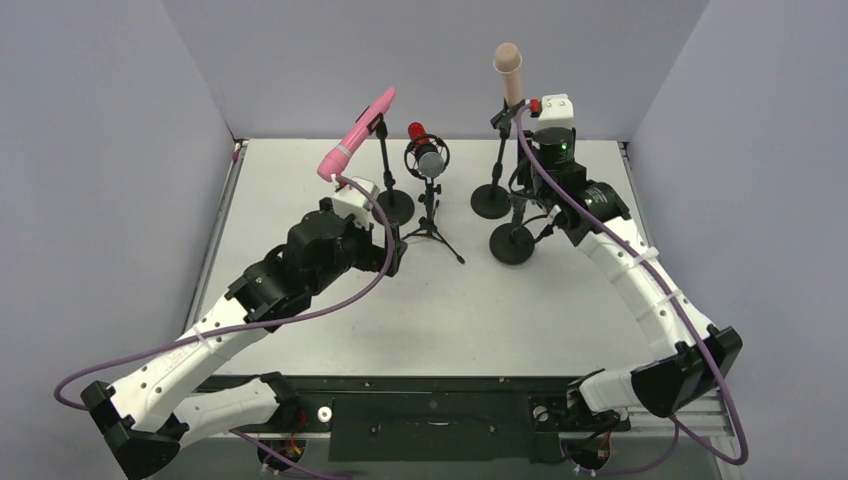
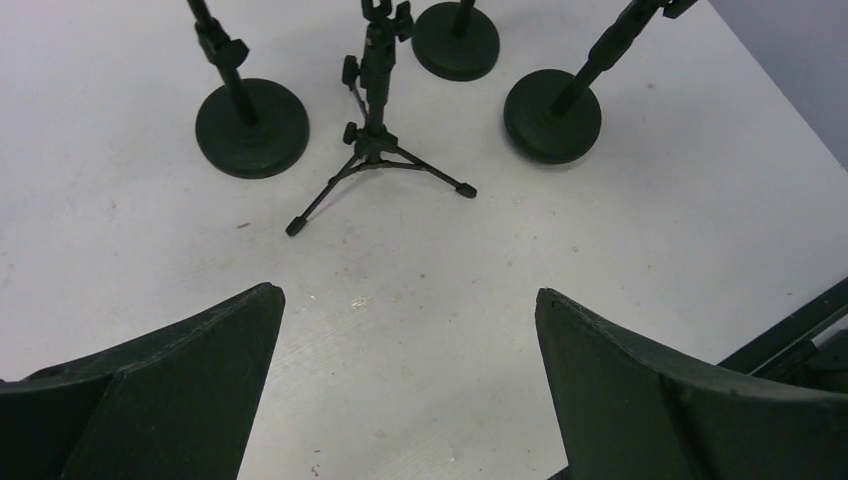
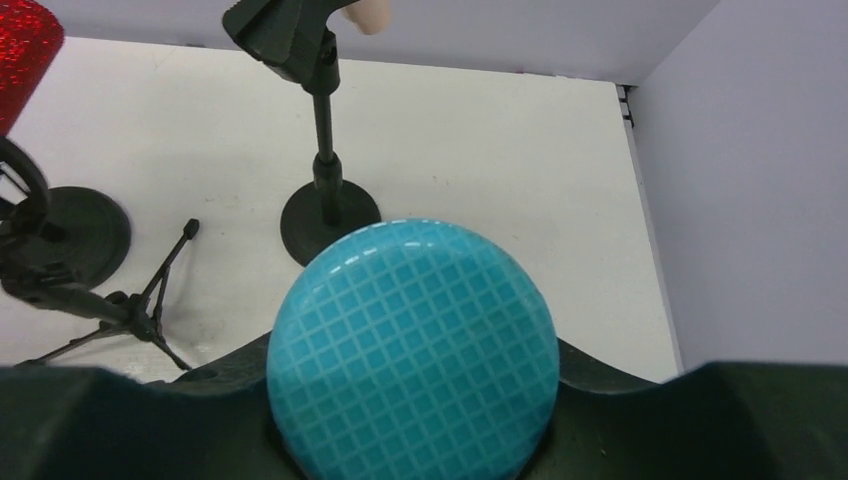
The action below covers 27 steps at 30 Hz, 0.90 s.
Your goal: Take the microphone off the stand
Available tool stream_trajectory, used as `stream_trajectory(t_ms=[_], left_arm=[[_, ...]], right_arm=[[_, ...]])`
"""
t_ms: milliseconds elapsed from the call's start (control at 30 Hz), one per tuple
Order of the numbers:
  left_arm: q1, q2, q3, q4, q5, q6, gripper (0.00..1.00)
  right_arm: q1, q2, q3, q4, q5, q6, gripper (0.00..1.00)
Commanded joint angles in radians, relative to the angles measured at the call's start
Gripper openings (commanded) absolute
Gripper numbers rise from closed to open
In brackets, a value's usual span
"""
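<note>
Several microphones stand at the back of the table. A pink microphone point(image 1: 355, 140) sits tilted in a stand at the left. A red and grey one point(image 1: 425, 150) is on a tripod stand point(image 2: 375, 150). A beige one point(image 1: 508, 70) is upright in its stand. My right gripper point(image 1: 538, 162) is over the round-based stand point(image 1: 512, 243) and is shut on a teal microphone point(image 3: 410, 340) with a grid-pattern head. The teal microphone is hidden in the top view. My left gripper point(image 2: 410, 300) is open and empty, high over the table in front of the tripod.
Round stand bases point(image 2: 250, 128) point(image 2: 457, 40) point(image 2: 552, 115) and the tripod legs crowd the back middle of the white table point(image 1: 450, 310). Grey walls close the left, back and right. The beige microphone's stand pole point(image 3: 320, 150) rises just behind the teal head.
</note>
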Motion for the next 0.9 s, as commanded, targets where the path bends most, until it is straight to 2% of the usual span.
stream_trajectory(t_ms=[0, 233, 467, 633, 733, 867], left_arm=[[-0.009, 0.023, -0.02, 0.145, 0.123, 0.018, 0.96], [-0.067, 0.062, -0.052, 0.254, 0.165, 0.003, 0.96], [-0.128, 0.031, -0.201, 0.52, 0.151, 0.003, 0.96], [-0.191, 0.011, -0.33, 0.692, 0.138, 0.091, 0.96], [-0.22, -0.009, -0.421, 0.86, 0.163, 0.151, 0.96], [-0.245, -0.013, -0.517, 1.003, 0.122, 0.222, 0.96]], right_arm=[[0.077, -0.13, 0.038, -0.027, 0.058, 0.041, 0.0], [0.179, -0.211, 0.004, -0.106, 0.072, 0.181, 0.0], [0.265, -0.237, -0.05, -0.099, 0.032, 0.323, 0.0], [0.377, -0.198, -0.061, -0.094, 0.11, 0.397, 0.0], [0.438, -0.163, -0.047, -0.103, 0.183, 0.431, 0.0], [0.491, -0.123, -0.029, -0.113, 0.265, 0.482, 0.0]])
